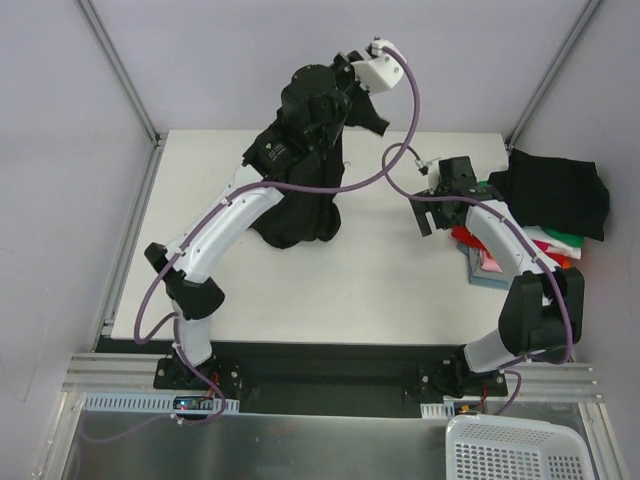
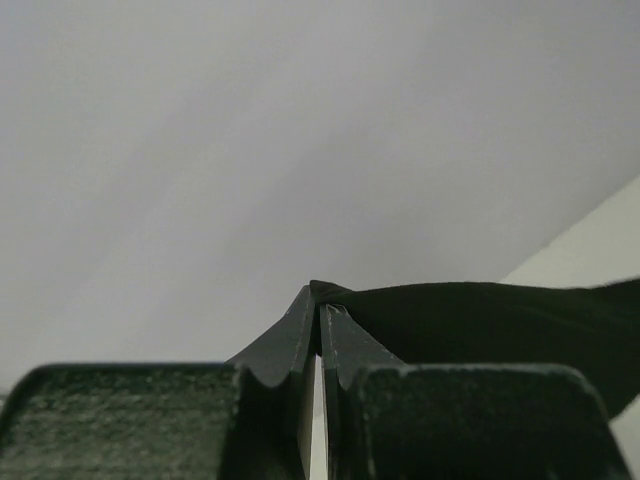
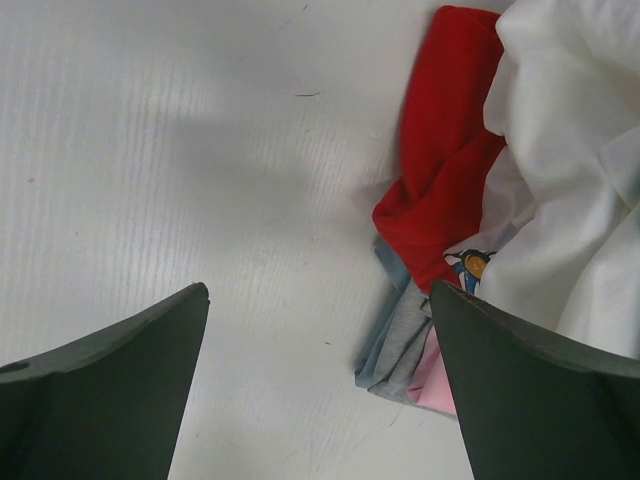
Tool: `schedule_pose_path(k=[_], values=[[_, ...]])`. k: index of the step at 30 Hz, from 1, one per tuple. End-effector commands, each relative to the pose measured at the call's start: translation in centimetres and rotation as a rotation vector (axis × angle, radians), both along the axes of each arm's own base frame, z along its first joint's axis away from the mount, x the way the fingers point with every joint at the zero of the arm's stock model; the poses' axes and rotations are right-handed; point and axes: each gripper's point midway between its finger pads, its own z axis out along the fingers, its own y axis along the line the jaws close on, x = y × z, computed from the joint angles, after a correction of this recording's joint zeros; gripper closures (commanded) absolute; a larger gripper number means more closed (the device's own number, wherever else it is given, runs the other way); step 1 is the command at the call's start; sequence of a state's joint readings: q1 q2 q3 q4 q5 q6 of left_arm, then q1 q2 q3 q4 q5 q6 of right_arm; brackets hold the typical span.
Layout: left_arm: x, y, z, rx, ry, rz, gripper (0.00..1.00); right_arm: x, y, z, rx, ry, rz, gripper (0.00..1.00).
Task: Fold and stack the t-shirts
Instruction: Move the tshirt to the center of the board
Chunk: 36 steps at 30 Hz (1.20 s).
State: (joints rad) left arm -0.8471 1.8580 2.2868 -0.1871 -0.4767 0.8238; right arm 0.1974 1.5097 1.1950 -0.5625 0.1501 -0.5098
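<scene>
Pinched shut on the black t-shirt [image 1: 300,210], the left gripper [image 2: 320,300] holds it above the tabletop's [image 1: 380,290] far edge, tail bunched below. Right gripper [image 3: 318,295] gapes empty beside the folded stack [image 1: 555,195] at the right edge; I'd have it catch a free corner, then spread flat.
</scene>
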Motion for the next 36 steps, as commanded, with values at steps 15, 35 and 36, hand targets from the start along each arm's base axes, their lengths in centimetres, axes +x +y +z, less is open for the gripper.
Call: schedule_pose_path(k=[15, 35, 36], values=[[-12.4, 12.6, 21.8, -0.509, -0.447, -0.084, 1.00, 0.2, -1.4, -0.2, -0.004, -0.014, -0.047, 0.03], [-10.4, 16.7, 14.0, -0.195, -0.381, 0.182, 1.00, 0.1, -1.9, -0.4, -0.007, -0.005, -0.060, 0.03], [-9.2, 16.1, 11.3, -0.119, -0.345, 0.205, 1.00, 0.1, -1.9, -0.4, -0.005, -0.006, -0.057, 0.03]])
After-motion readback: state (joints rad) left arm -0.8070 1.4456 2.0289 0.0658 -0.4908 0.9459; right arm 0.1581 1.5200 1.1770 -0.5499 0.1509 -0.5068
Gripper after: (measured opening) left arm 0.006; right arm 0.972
